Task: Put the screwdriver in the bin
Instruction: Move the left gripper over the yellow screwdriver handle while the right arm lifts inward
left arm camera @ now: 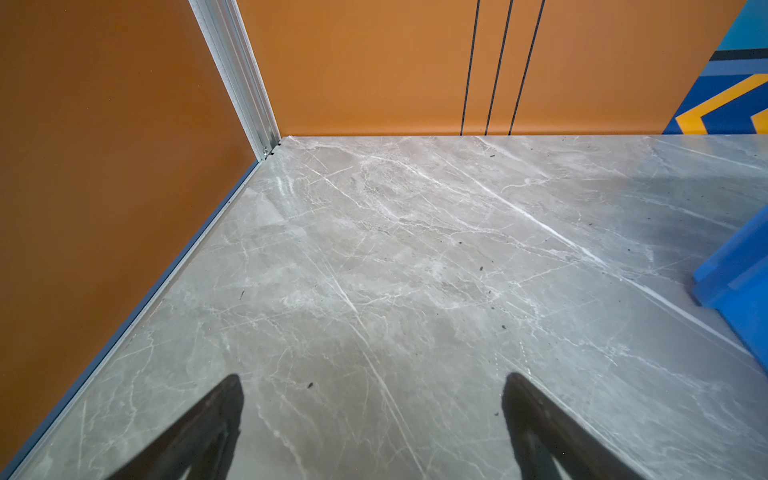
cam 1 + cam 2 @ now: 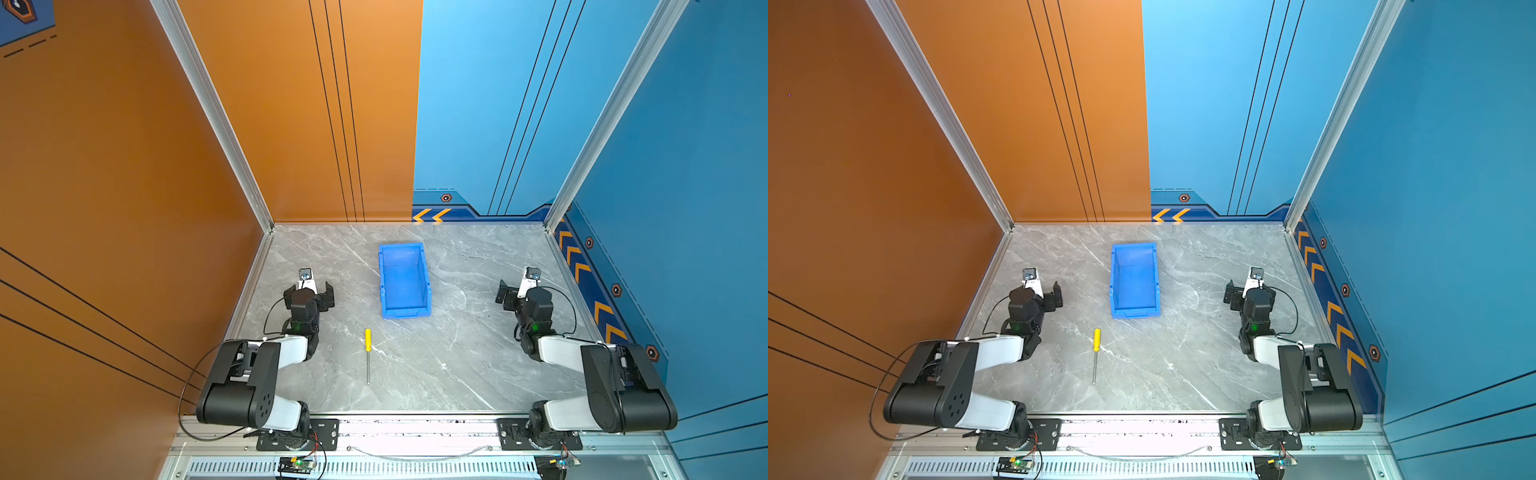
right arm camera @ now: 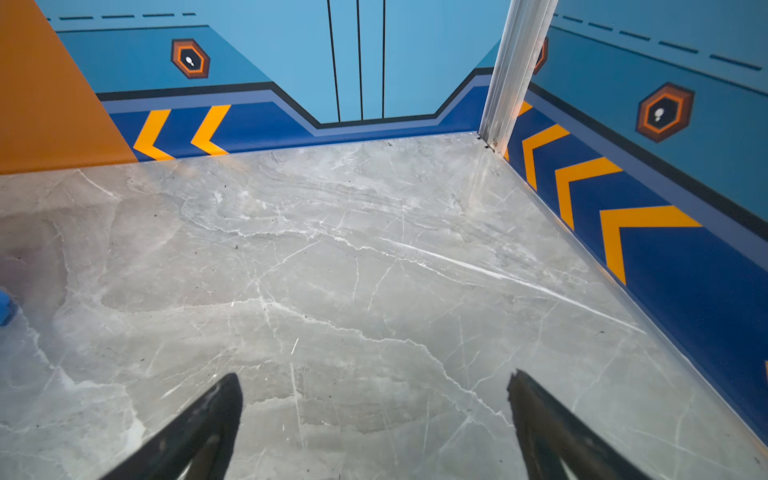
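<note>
From my seat I see the screwdriver (image 2: 368,355) lying flat on the grey, white-veined marble-look table (image 2: 457,353). Its short yellow plastic handle points toward the bin (image 2: 405,311) and its thin silver shaft points back toward the arm bases. The same shows in both top views (image 2: 1096,355). The bin is bright blue moulded plastic, rectangular and open-topped with a rimmed edge. It stands upright near the middle of the table, its lower wall facing the screwdriver, the two near but apart (image 2: 1136,312). The left gripper (image 2: 311,291) sits to the left of the bin and beyond the screwdriver's handle end, well apart from both. My left wrist view shows its two dark fingers spread wide over bare table (image 1: 372,382), gripping nothing, with a corner of the bin (image 1: 739,270) at the frame's edge. The right gripper (image 2: 524,291) is on the bin's other side, farther from the screwdriver. Its black fingers are also spread wide with only table between them (image 3: 374,380). The walls are smooth orange and blue panels printed with yellow chevrons (image 3: 582,195) and orange hexagon badges (image 3: 190,59), joined by ribbed aluminium posts (image 3: 515,70). I can't make out any lettering in the badges.
</note>
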### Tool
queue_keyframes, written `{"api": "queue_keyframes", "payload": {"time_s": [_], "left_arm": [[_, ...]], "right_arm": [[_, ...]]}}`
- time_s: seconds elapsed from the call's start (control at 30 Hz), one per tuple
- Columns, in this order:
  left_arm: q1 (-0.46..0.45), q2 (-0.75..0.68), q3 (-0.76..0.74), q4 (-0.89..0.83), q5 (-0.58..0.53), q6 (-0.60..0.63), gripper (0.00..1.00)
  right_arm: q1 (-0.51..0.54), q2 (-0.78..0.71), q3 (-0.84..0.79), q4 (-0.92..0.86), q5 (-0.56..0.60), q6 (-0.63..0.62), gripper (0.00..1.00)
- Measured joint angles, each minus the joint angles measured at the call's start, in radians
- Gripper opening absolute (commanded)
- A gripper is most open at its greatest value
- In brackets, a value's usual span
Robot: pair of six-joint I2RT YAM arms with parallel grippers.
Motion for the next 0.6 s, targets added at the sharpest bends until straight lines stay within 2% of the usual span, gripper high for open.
{"api": "queue_keyframes", "payload": {"time_s": [0.23, 0.4, 0.6], "left_arm": [[0.0, -0.134, 0.026, -0.221, -0.008, -0.002, 0.98], [-0.008, -0.198, 0.116, -0.452, -0.065, -0.049, 0.98], [-0.06, -0.251, 0.245, -0.71, -0.106, -0.134, 0.98]], "right_arm": [[0.042, -0.119, 0.054, -0.156, 0.032, -0.004, 1.0], [0.12, -0.221, 0.093, -0.292, 0.088, -0.003, 1.0], [0.197, -0.335, 0.201, -0.571, 0.197, 0.104, 1.0]]}}
